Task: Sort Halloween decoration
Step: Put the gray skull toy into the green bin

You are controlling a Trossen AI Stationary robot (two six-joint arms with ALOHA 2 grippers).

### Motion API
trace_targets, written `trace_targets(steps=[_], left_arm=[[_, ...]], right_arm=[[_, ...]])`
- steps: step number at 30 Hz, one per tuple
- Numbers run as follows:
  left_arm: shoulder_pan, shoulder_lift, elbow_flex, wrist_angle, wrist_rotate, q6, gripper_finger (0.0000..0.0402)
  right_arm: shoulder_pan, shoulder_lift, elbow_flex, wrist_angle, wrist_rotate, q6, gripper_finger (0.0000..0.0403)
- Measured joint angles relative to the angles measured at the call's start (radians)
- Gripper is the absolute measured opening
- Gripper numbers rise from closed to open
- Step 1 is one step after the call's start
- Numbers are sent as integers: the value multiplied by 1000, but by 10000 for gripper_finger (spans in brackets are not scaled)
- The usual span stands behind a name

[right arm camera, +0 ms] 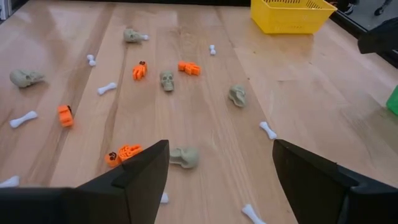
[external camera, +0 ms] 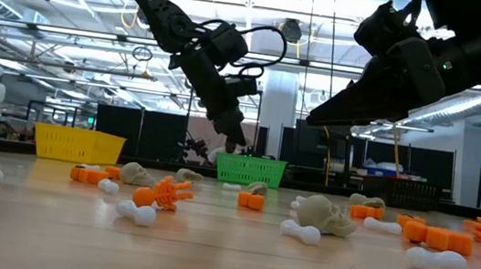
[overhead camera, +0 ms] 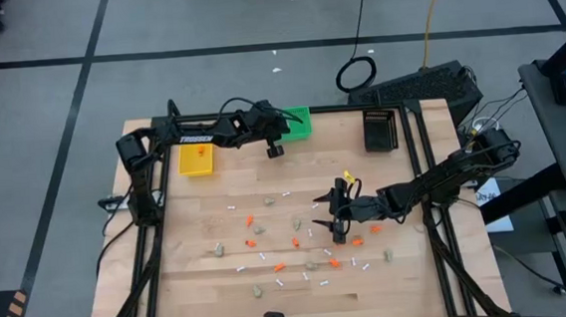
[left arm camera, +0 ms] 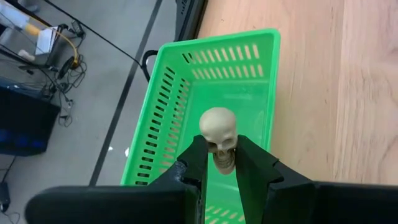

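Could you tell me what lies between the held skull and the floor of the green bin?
Nothing: in the left wrist view, the left gripper holds the skull above the green bin, whose floor below looks bare.

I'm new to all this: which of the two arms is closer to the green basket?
The left. Its end effector, gripping a small skull, hangs right over the green basket. The right end effector is open, far off above the scattered pieces mid-table.

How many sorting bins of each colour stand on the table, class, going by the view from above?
Yellow bin: 1
Green bin: 1
Black bin: 1
Total: 3
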Motion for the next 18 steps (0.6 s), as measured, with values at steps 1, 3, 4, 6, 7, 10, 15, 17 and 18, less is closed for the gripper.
trace_targets(steps=[1,3,4,6,7,10,15,17,18], left_arm=[[0,0,0,-2,6,0,60],[0,0,0,-3,18,-1,71],[0,0,0,-3,19,-1,79],[0,0,0,-3,19,-1,101],[-1,0,0,-3,19,-1,115],[-4,0,0,-1,3,0,154],[-19,-18,0,-5,-13,23,195],[-37,-49,0,-10,-45,23,199],[-47,-72,0,-28,-61,12,200]], right_arm=[[0,0,0,0,0,0,272],[0,0,0,0,0,0,272],[0,0,0,0,0,0,272],[0,0,0,0,0,-2,272],[0,0,0,0,0,-3,272],[0,0,0,0,0,-6,272],[0,0,0,0,0,-3,272],[0,0,0,-1,0,-1,272],[0,0,0,-3,0,-1,272]])
